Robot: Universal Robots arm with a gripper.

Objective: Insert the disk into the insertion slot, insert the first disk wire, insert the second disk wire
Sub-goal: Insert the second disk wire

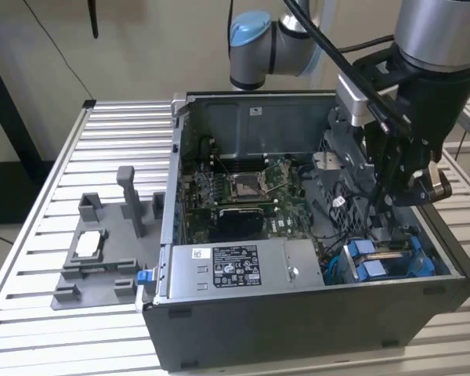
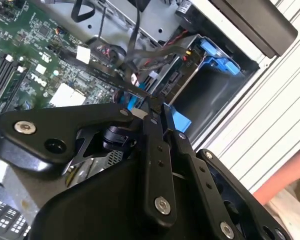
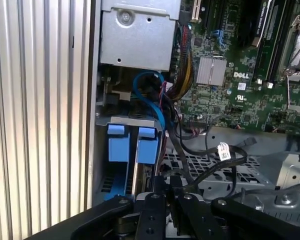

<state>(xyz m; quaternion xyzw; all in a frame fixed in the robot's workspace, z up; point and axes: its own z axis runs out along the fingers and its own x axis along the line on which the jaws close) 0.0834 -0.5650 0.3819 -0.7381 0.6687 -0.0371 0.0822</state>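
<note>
The exterior view alone shows the grey tray [image 1: 94,258] on the desk [image 1: 31,313], while the second wrist view shows the hand [image 2: 157,107] pinching a black wire [image 2: 115,80] beside the disk [image 2: 182,80].

Glossy blue plastic frames the disk [image 1: 388,262]; the insertion slot [image 3: 121,119] is matt grey sheet metal.

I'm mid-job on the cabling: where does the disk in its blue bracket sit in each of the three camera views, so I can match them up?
Exterior view: the disk sits in the case's corner at the exterior view's right, below the gripper.
Second wrist view: the disk lies just beyond the gripper, blue tabs showing.
First wrist view: the disk shows its two blue tabs beside the ribbed table.
Shared landmark: the green motherboard.
</note>
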